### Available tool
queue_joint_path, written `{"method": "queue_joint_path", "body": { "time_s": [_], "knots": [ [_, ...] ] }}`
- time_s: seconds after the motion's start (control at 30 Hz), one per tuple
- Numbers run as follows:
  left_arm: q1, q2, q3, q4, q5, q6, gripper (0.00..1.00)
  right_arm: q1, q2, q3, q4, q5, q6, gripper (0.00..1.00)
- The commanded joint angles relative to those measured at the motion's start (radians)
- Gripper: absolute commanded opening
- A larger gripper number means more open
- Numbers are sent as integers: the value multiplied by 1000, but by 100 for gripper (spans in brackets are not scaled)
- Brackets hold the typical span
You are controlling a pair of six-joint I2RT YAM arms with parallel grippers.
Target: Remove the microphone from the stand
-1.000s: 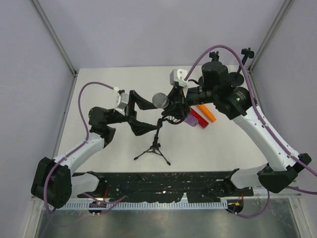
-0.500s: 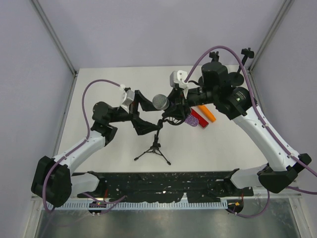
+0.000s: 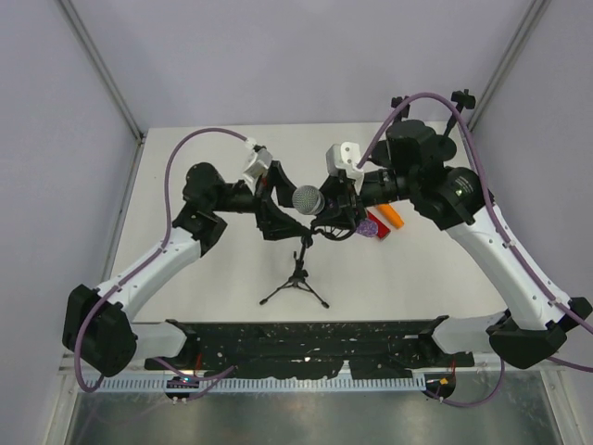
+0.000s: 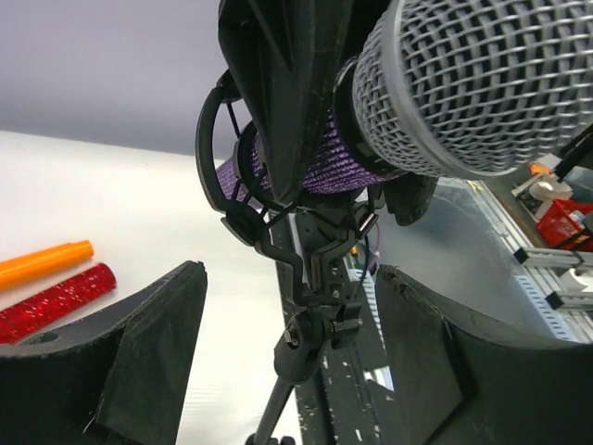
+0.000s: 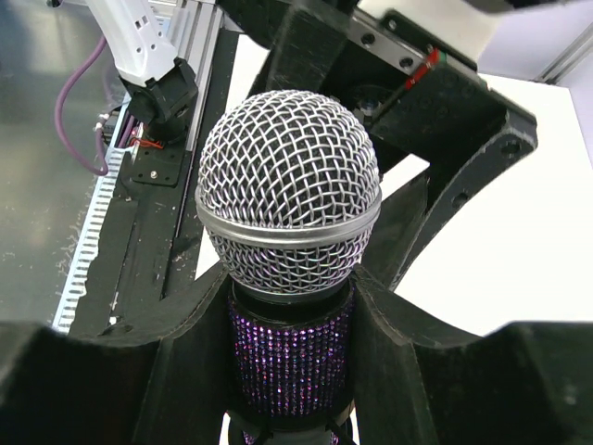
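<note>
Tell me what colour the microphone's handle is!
The microphone handle is sparkly purple; the right wrist view shows it best.

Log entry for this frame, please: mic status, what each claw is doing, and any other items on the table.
stand: black tripod, held up off the table
microphone: mesh head, purple glitter body, seated in the stand clip
right claw: shut on the purple body
left claw: open, fingers either side of the stand below the clip
other items: orange marker, red glitter tube, side by side

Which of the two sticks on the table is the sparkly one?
The red stick; the orange stick beside it is plain.
</note>
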Motion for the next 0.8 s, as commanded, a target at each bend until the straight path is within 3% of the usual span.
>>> {"method": "queue_joint_path", "body": {
  "time_s": [0.0,0.07,0.13,0.3,0.37,0.6,0.77],
  "knots": [
    [-44,-2,121,-456,10,213,77,6,-70,37,59,-46,-48,7],
    [-67,15,200,-638,10,305,73,7,-73,40,45,-46,-65,8],
    [-76,32,226,-706,20,307,73,7,-75,40,33,-46,-80,7],
    [-80,75,252,-614,47,160,67,7,-81,26,9,-67,-108,7],
    [-83,95,270,-634,54,149,63,6,-84,28,3,-69,-119,6],
    [-96,141,278,-613,67,95,61,8,-86,43,-45,-96,-172,6],
    [-106,159,275,-538,83,19,47,15,-86,42,-74,-78,-220,6]
  ]
}}
